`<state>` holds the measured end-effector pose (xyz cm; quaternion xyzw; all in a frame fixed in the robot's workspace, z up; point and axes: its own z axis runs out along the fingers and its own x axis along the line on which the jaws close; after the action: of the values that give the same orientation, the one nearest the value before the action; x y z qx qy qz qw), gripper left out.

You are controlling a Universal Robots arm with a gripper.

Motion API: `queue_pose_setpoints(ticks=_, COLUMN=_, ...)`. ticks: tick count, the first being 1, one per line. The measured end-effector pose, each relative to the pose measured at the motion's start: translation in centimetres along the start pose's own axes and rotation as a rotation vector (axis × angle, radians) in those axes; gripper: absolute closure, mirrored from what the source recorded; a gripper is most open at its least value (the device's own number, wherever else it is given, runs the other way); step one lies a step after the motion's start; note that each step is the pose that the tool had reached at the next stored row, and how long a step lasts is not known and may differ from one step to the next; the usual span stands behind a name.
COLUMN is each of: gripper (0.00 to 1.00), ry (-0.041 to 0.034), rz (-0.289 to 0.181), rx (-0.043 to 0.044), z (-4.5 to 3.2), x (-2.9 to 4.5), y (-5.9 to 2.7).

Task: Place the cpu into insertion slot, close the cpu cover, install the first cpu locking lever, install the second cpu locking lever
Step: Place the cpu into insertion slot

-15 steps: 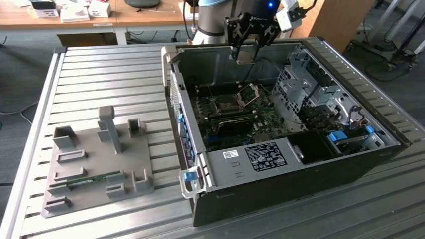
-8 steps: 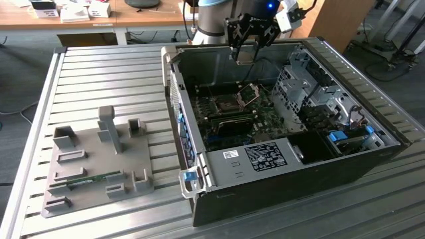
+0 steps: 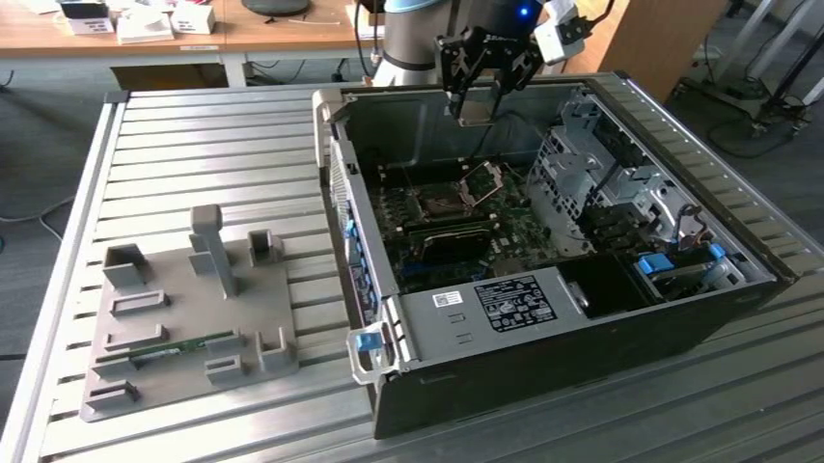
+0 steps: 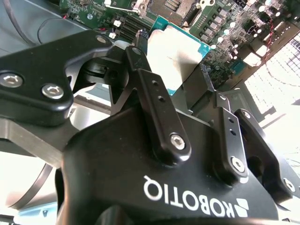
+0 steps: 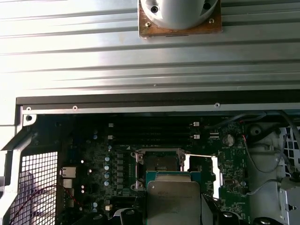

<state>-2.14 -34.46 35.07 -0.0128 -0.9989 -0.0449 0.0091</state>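
Setting: slatted metal table (image 3: pixel 193 145) w/ an open PC case (image 3: pixel 541 371) lying on it; grey fixture tray (image 3: pixel 180 280) well apart, toward the exterior view's left.
Gripper: gripper (image 3: pixel 477 96) hangs over the case's far end, above the green board (image 3: pixel 515 227).
Fingers: narrow; in the second wrist view the fingers (image 4: pixel 157 101) pinch the cpu (image 4: pixel 176 54) by two opposite edges.
Cpu: in the grip, clear of the board; pale silvery face w/ a green rim. In the first wrist view it is seen near the socket (image 5: pixel 158 163), not in it.
Socket: bare, nothing seated.
Cover: cover (image 3: pixel 485 179) appears raised on its hinge beside the socket; levers too small to tell.
Handling (judged): prob. light, stiff and thin. Smooth metal face likely slippery, so an edge grip suits better than face contact. Underside contacts and socket pins prob. fragile: avoid tilt, scraping, hard pressing.
Hold point (judged): mid-span of two opposite edges, as now; leaves the corners free for lining up w/ the socket frame.
Task state: step 1 in hand; cpu not yet seated, cover not yet closed.
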Motion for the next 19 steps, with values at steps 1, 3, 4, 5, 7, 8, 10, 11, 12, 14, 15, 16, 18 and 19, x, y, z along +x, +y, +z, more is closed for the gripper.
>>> queue_pose_setpoints(ticks=1, gripper=0.46, ry=0.0000, rz=0.000, rx=0.0001, z=0.00, x=0.00, y=0.00)
queue_pose_setpoints(ticks=3, gripper=0.46, ry=0.0000, rz=0.000, rx=0.0001, z=0.06, x=0.00, y=-0.01)
queue_pose_setpoints(ticks=4, gripper=0.46, ry=0.0001, rz=0.000, rx=0.0001, z=0.11, x=0.00, y=-0.01)
queue_pose_setpoints(ticks=5, gripper=0.46, ry=0.0000, rz=0.000, rx=0.0001, z=0.12, x=0.00, y=-0.01)
queue_pose_setpoints(ticks=7, gripper=0.46, ry=0.0000, rz=0.000, rx=0.0001, z=0.12, x=0.00, y=-0.01)
queue_pose_setpoints(ticks=8, gripper=0.46, ry=0.0000, rz=0.000, rx=0.0001, z=0.13, x=0.00, y=-0.01)
queue_pose_setpoints(ticks=10, gripper=0.46, ry=-0.0001, rz=0.000, rx=-0.0002, z=0.21, x=0.00, y=-0.02)
queue_pose_setpoints(ticks=11, gripper=0.46, ry=0.0000, rz=0.000, rx=-0.0001, z=0.25, x=0.00, y=-0.02)
queue_pose_setpoints(ticks=12, gripper=0.46, ry=0.0000, rz=0.000, rx=-0.0001, z=0.32, x=0.00, y=-0.03)
queue_pose_setpoints(ticks=14, gripper=0.46, ry=0.0001, rz=0.000, rx=0.0001, z=0.49, x=-0.01, y=-0.05)
queue_pose_setpoints(ticks=15, gripper=0.46, ry=0.0000, rz=0.000, rx=0.0001, z=0.59, x=-0.01, y=-0.05)
queue_pose_setpoints(ticks=16, gripper=0.46, ry=0.0000, rz=0.000, rx=0.0000, z=0.69, x=-0.01, y=-0.06)
queue_pose_setpoints(ticks=18, gripper=0.46, ry=0.0000, rz=0.000, rx=0.0000, z=0.90, x=-0.02, y=-0.08)
queue_pose_setpoints(ticks=19, gripper=0.46, ry=0.0000, rz=0.000, rx=0.0000, z=1.00, x=-0.02, y=-0.09)
